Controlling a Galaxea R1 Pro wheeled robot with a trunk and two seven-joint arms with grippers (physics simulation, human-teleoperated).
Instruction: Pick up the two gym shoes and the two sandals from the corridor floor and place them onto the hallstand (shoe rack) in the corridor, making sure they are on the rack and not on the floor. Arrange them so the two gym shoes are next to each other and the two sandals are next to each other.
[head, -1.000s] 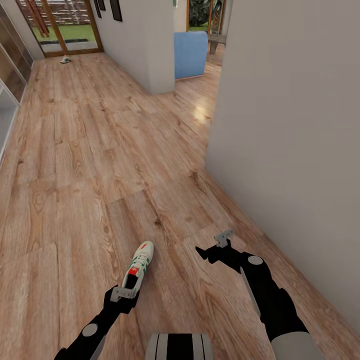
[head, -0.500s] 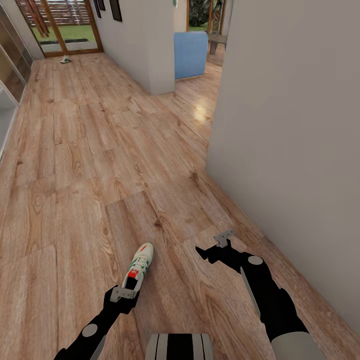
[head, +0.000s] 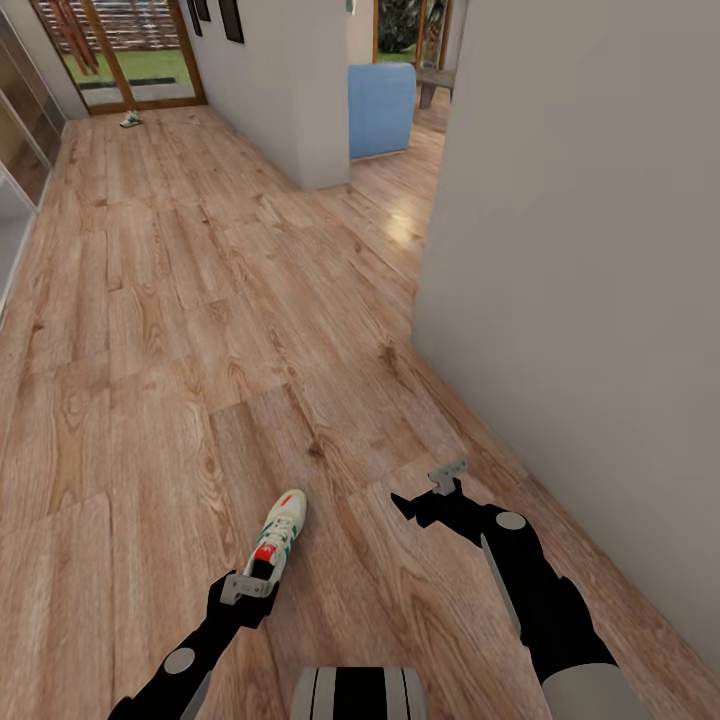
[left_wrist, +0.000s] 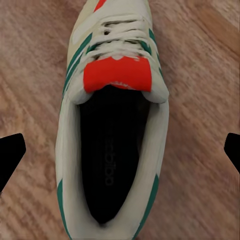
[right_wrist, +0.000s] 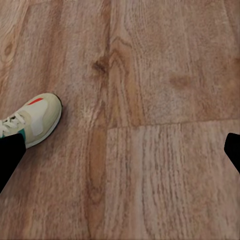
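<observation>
One gym shoe (head: 277, 535) lies on the corridor floor (head: 200, 330), toe pointing away from me, white with teal stripes and a red tongue. My left gripper (head: 245, 590) hovers just behind its heel. In the left wrist view the shoe (left_wrist: 112, 125) sits between the wide-apart fingers of the open gripper (left_wrist: 122, 150), untouched. To the right my right gripper (head: 425, 495) is open over bare planks, and its wrist view (right_wrist: 121, 149) catches the shoe's toe (right_wrist: 35, 117). The second gym shoe (head: 131, 120) lies far down the corridor by the glass door. The sandals and hallstand are out of view.
A grey wall (head: 580, 250) runs close along my right side. Further on stands a white wall corner (head: 300, 90), with a blue armchair (head: 381, 108) behind it. Glass panels (head: 15, 170) line the left, and a wood-framed glass door (head: 130, 50) closes the far end.
The floor and the near shoe have slid slightly toward me in the picture, so the camera has crept forward. Both grippers hold the same pose.
</observation>
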